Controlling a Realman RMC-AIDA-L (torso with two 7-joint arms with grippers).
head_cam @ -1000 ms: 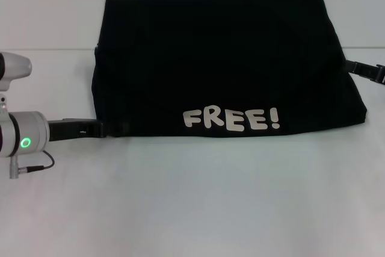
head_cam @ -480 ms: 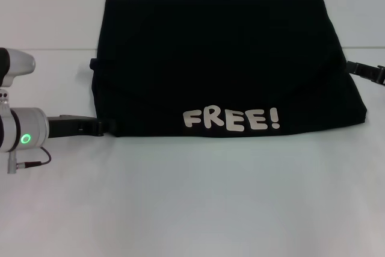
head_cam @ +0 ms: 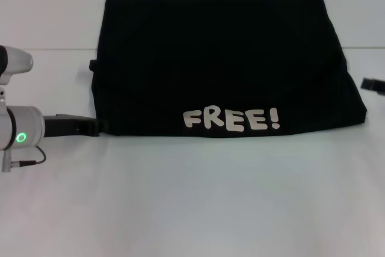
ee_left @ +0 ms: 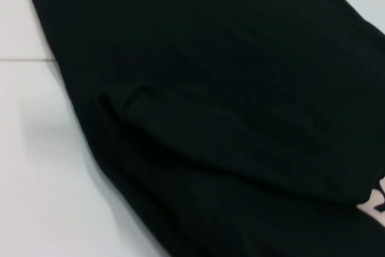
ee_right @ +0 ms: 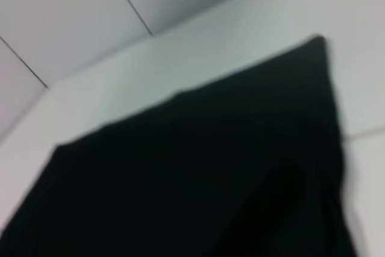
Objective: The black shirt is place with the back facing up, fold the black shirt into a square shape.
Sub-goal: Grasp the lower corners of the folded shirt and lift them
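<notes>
The black shirt (head_cam: 222, 58) lies folded into a broad block on the white table (head_cam: 192, 203). Its white "FREE!" lettering (head_cam: 231, 119) faces up along the near edge. My left gripper (head_cam: 90, 126) sits low at the shirt's near left corner, right at the cloth's edge. My right gripper (head_cam: 374, 84) shows only as a black tip at the far right, a short gap away from the shirt's right edge. In the left wrist view the shirt (ee_left: 228, 118) fills most of the picture, with a folded layer and a bit of lettering (ee_left: 376, 200). The shirt (ee_right: 198, 167) also fills the lower part of the right wrist view.
A small black nub (head_cam: 92, 64) sticks out at the shirt's left edge. Bare white table stretches in front of the shirt. A wall with seams (ee_right: 129, 4) rises behind the table.
My left gripper has slid left, out from the shirt's near left corner. My right gripper has pulled off to the right, away from the shirt's edge. The shirt has stayed put.
</notes>
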